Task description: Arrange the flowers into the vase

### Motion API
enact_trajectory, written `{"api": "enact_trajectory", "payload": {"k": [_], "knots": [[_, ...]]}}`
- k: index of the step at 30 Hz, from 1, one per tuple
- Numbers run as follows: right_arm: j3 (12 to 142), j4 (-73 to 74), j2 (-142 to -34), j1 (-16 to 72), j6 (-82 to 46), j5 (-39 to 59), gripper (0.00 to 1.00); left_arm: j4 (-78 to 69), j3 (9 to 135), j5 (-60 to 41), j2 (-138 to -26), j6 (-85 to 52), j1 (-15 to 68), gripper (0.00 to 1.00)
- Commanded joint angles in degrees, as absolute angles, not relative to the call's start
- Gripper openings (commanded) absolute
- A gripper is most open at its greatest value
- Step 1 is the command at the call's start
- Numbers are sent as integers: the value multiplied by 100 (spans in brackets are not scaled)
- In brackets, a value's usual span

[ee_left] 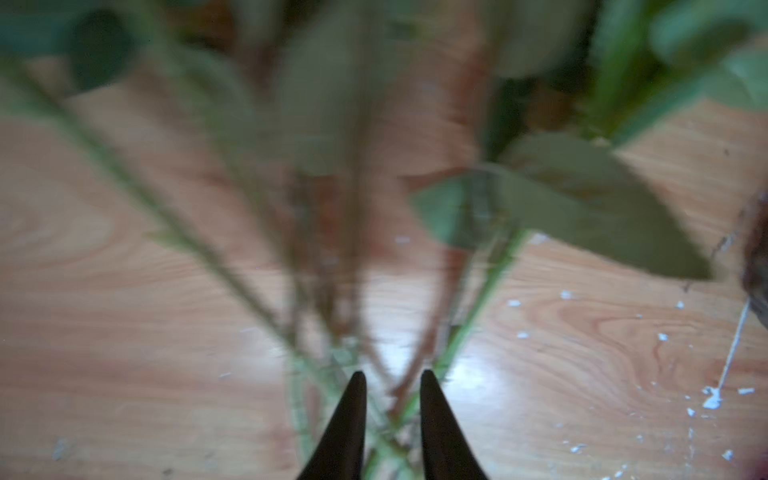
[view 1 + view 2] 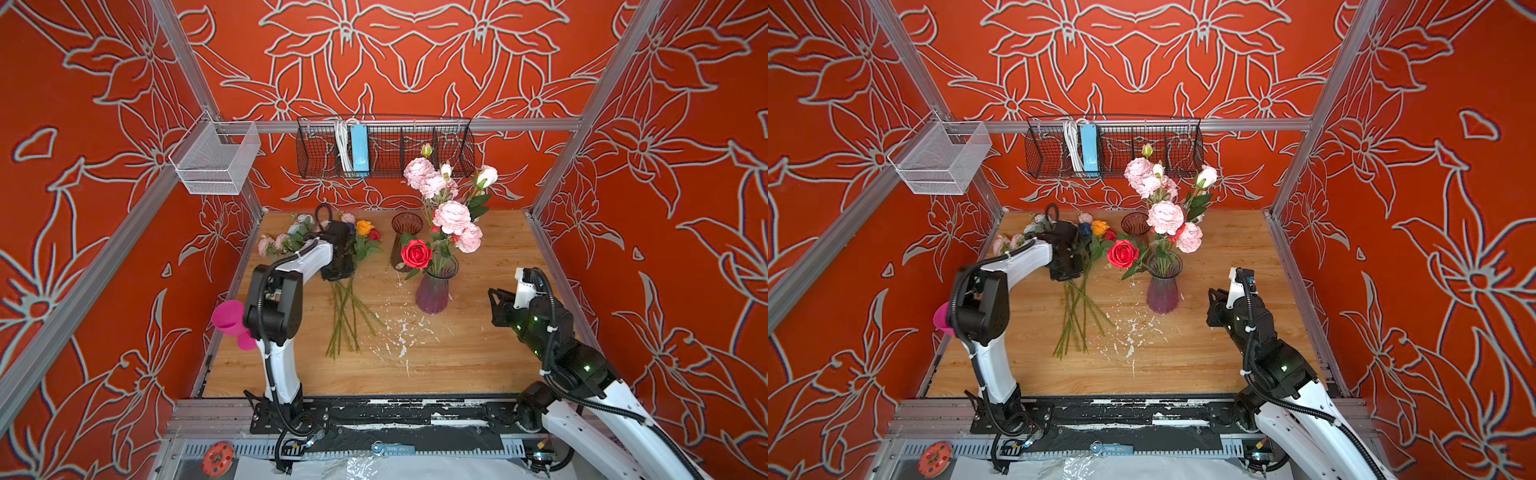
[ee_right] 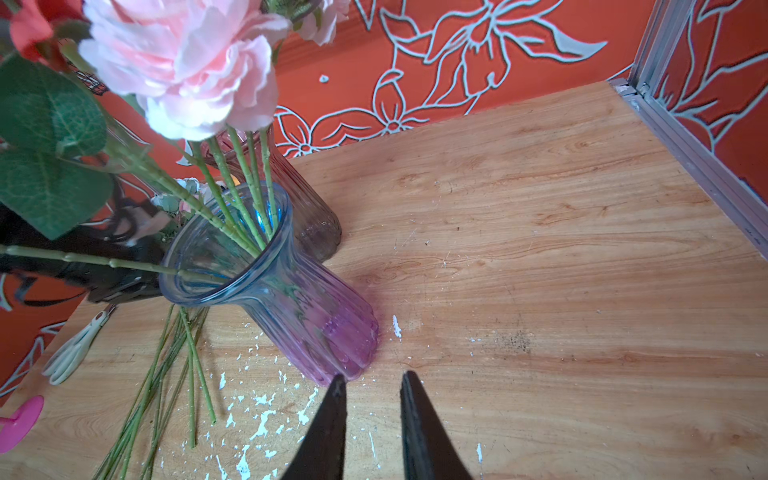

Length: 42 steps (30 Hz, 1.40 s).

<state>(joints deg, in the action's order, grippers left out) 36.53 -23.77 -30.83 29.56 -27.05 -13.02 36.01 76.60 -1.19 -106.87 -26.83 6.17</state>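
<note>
**On the Table, a Job About Half Done**

Near the middle of the table (image 2: 478, 353), the purple-tinted glass vase (image 2: 433, 293) stood upright and already carried part of the flowers (image 2: 451, 217). It held several pale pink blooms, a white bud and a red rose (image 2: 416, 254) that leaned low over the rim. Just behind it stood a smoky vase (image 2: 406, 226) that appeared to hold no stems.

The rest of the bunch (image 2: 347, 316) lay flat on the table to the left, well apart from the vase. Its blooms pointed toward the back wall and its stems fanned toward the front. An orange rose (image 2: 364, 227), a blue rose (image 2: 1084, 229) and more pink heads showed among the leaves.

The left fingers (image 1: 349, 419) hung right over those crossed stems. They were parted by a gap wider than any stem and clenched on nothing, though that view was blurred. The right fingers (image 3: 332, 419) were likewise parted and empty. They sat to the right of the vase, apart from it, pointing toward its foot.

By my reading the work was roughly half finished, since about as many stems lay loose as stood in the glass. Each remaining stem had yet to be picked up, raised and threaded into an already crowded mouth.
</note>
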Motion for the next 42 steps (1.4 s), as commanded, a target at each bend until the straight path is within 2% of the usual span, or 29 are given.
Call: {"api": "enact_trajectory", "payload": {"k": [1, 6, 10, 17, 22, 27, 35, 38, 42], "knots": [[3652, -2329, -3070, 2961, -2694, -1306, 25, 2181, 6799, -1108, -9999, -3280, 146, 26], [3656, -2292, -3137, 2952, -2716, -1303, 26, 1482, 6328, -1277, -9858, -3521, -138, 32], [3724, -2289, -3219, 2951, -2725, -1293, 26, 1197, 6315, -1296, -10189, -3782, -292, 42], [3901, -2386, -3278, 2948, -2760, -1329, 26, 1087, 6223, -922, -10389, -4010, -313, 41], [3898, -2346, -3352, 2950, -2812, -1321, 26, 1063, 6187, -821, -10491, -4039, -356, 32], [3955, -2275, -3513, 2951, -2856, -1185, 26, 528, 6101, -1203, -10631, -3975, -413, 23], [3963, -2269, -3501, 2953, -2831, -1195, 26, 542, 6090, -1271, -10153, -3779, -406, 4], [4015, -2273, -3517, 2953, -2780, -1187, 26, 568, 6022, -1348, -9852, -3783, -394, 0], [3999, -2231, -3475, 2952, -2769, -1184, 26, 748, 5943, -1302, -9294, -3729, -304, 0]]}}
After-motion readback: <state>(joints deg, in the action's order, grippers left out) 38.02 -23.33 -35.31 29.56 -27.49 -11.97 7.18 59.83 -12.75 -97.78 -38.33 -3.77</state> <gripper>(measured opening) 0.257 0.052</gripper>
